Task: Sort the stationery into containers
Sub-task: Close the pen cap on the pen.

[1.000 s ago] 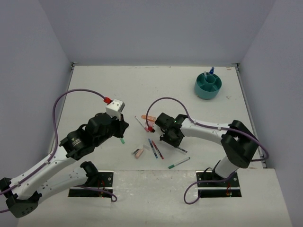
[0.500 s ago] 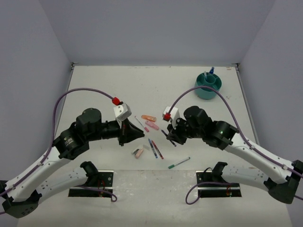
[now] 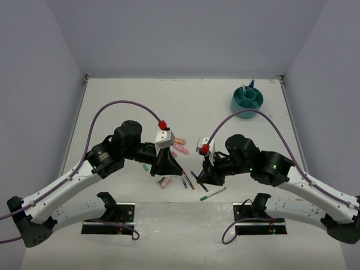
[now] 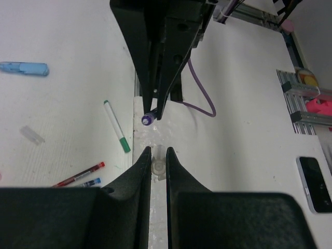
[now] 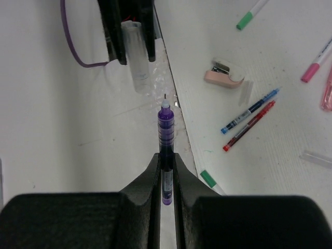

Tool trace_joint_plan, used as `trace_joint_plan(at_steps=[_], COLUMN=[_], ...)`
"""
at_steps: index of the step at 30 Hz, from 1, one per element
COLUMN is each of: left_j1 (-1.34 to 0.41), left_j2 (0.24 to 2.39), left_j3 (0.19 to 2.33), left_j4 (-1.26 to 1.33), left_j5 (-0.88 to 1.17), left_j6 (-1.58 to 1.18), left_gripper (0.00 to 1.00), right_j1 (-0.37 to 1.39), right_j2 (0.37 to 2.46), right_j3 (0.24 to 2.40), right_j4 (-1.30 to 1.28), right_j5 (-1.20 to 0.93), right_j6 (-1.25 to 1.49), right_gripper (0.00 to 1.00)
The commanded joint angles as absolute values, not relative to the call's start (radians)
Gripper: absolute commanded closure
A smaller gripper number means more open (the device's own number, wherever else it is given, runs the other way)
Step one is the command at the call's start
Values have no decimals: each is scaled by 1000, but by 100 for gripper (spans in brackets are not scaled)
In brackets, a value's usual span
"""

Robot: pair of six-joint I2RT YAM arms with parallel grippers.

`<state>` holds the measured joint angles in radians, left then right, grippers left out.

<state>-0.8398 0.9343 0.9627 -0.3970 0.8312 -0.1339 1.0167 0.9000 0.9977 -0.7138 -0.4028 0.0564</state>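
Swung inward from a second ago, nose to nose above the scattered pens (image 5: 250,111): right gripper (image 5: 166,158) pinches a slim purple pen (image 5: 165,127) mid-barrel, tip bared; left gripper (image 4: 157,154) nips a clear cap (image 4: 158,167); both look light, stiff and slippery, best gripped square across the barrel; teal organizer (image 3: 245,112) stands well apart.
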Motion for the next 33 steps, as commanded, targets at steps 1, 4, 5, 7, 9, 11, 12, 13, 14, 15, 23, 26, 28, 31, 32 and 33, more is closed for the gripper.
trace_joint_plan(at_steps=[1,4,5,7,9,11,12,13,14,15,23,26,28,31,32,33], left_j1=[-837,-838,-838,-838,-838,-836,-836,-836,-836,-836,-836,-836,-836,-836,-836,-836], left_j2=[945,967,969,972,971,967,964,962,959,957,936,935,937,939,940,942], left_j3=[1013,1019,1019,1018,1016,1020,1025,1030,1035,1037,1034,1023,1015,1008,1006,1003], left_j4=[-318,-313,-305,-296,-287,-289,-294,-299,-306,-315,-333,-327,-323,-316,-314,-312], left_j5=[860,857,857,864,861,855,850,844,837,832,826,841,864,902,911,919], left_j6=[-130,-135,-141,-145,-150,-150,-149,-148,-146,-141,-132,-134,-133,-133,-134,-135], left_gripper=[100,100,100,100,100,100,100,100,100,100,100,100,100,100,100,100], right_j1=[1023,1023,1023,1026,1028,1036,1039,1042,1045,1046,1069,1072,1071,1072,1072,1071], right_j2=[830,828,836,850,860,874,879,885,891,893,914,913,906,904,906,909], right_j3=[971,965,963,961,959,957,958,960,960,960,974,985,993,1005,1007,1009], right_j4=[-606,-619,-621,-625,-625,-631,-634,-638,-642,-645,-649,-645,-640,-640,-640,-641], right_j5=[-497,-496,-497,-504,-507,-504,-502,-498,-494,-491,-476,-460,-437,-420,-420,-419], right_j6=[121,115,115,121,124,125,124,124,125,126,126,124,125,121,120,120], right_gripper=[100,100,100,100,100,100,100,100,100,100,100,100,100,100,100,100])
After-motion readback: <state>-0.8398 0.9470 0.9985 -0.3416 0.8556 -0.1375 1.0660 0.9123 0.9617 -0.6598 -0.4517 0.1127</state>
